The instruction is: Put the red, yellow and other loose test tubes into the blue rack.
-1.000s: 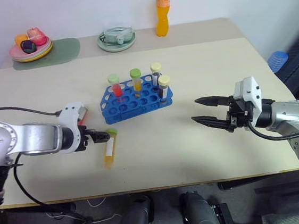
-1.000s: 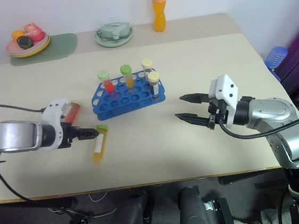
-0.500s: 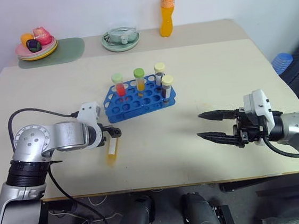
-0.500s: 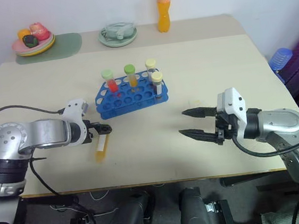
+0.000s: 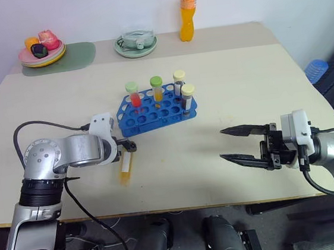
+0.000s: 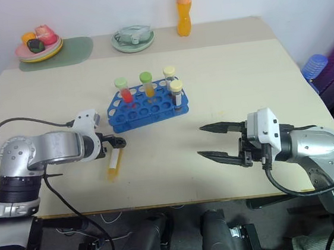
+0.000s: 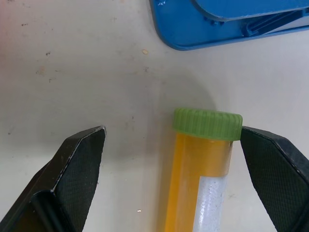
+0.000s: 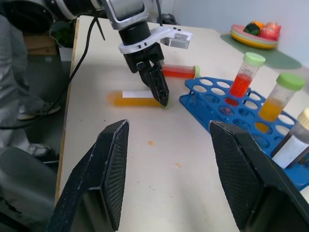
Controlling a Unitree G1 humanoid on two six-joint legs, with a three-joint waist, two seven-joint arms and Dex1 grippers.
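Left pincer [image 7: 169, 159] is wide open around the yellow tube's [image 7: 200, 174] green cap, tube lying flat on the desk [image 5: 176, 160] just beside the rack [image 5: 156, 105]. Right pincer [image 5: 233, 143] hangs open, empty, well apart.

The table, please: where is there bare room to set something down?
Free: the table between the blue rack and the right gripper, and the near edge between both arms. Crowded: beside the left gripper, where the yellow tube and red tube lie.
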